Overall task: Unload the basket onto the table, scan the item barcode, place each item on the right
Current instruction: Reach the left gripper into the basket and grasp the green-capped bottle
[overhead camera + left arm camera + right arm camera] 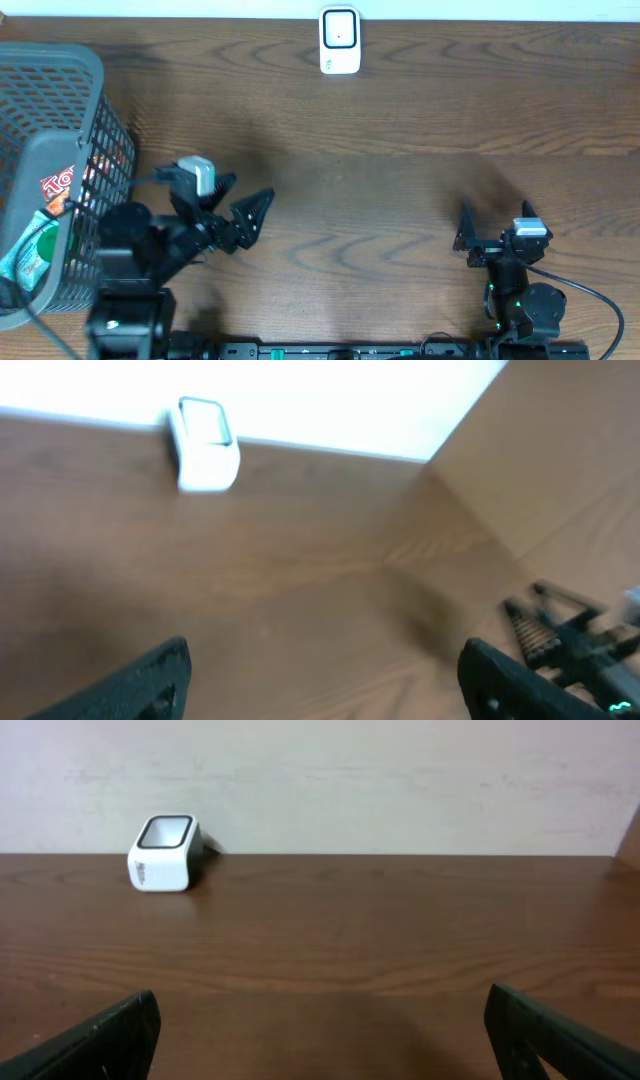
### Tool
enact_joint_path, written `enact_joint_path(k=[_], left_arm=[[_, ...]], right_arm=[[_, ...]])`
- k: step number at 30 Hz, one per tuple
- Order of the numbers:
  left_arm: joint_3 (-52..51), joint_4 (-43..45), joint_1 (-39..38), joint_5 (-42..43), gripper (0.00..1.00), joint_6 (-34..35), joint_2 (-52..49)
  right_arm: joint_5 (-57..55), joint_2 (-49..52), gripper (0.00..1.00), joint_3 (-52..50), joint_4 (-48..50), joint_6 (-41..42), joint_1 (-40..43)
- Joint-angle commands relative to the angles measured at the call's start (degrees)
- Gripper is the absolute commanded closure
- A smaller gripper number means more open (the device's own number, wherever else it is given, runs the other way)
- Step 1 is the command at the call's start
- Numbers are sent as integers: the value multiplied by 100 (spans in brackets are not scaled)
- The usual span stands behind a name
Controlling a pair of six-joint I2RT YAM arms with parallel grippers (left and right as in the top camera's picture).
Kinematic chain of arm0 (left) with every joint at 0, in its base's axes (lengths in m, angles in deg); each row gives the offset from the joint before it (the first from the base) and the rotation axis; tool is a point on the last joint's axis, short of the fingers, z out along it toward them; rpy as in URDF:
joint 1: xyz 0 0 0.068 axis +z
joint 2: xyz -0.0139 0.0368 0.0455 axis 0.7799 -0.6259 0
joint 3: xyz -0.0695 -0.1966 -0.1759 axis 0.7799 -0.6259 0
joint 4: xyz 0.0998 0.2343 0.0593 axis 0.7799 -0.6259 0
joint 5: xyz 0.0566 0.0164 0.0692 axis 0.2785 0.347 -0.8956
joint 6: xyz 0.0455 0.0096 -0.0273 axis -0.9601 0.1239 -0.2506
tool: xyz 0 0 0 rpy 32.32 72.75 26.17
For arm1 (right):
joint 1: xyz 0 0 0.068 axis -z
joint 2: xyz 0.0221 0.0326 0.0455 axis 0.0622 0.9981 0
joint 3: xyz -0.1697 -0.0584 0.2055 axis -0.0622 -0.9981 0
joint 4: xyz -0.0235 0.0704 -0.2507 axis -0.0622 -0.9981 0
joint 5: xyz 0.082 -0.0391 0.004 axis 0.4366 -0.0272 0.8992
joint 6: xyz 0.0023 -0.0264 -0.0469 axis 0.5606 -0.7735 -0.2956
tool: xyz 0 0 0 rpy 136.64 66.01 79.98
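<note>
Brown wood-grain table [380,200] lies mostly bare between your two arms. The white scanner [340,42] stands at the far edge, well ahead of both pincers, with its window showing from above. I judge that this leaves a free stretch in front of it for presenting a barcode. The items to scan lie in the grey basket [60,58], to the left of your left pincer [238,205] and slightly behind it. A red-and-white packet [58,184] and a green one [25,250] show inside its rim, and neither is out yet. Your left pincer stands wide open and holds nothing; its tips sit over bare wood and angle toward the middle of the table, not toward the basket. Your right pincer [497,222] is spread fully, also empty and touching nothing. It points at the far edge, with the scanner ahead and to its left. No barcode is readable from these views.
</note>
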Motion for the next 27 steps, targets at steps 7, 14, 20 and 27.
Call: enact_joint_path(k=[7, 14, 20, 27], left_arm=[[4334, -4041, 17, -3576, 14, -284, -1725], [4929, -4892, 17, -2977, 14, -557, -2267], [5576, -5045, 549, -3340, 14, 42, -2656], [6575, -5746, 2223, -3735, 14, 1246, -3397]], right_arm=[[-26, -2, 1, -9, -22, 79, 9], [-26, -2, 1, -9, -20, 81, 9], [-26, -2, 1, -9, -20, 81, 9], [-26, -2, 1, -9, -20, 81, 9]])
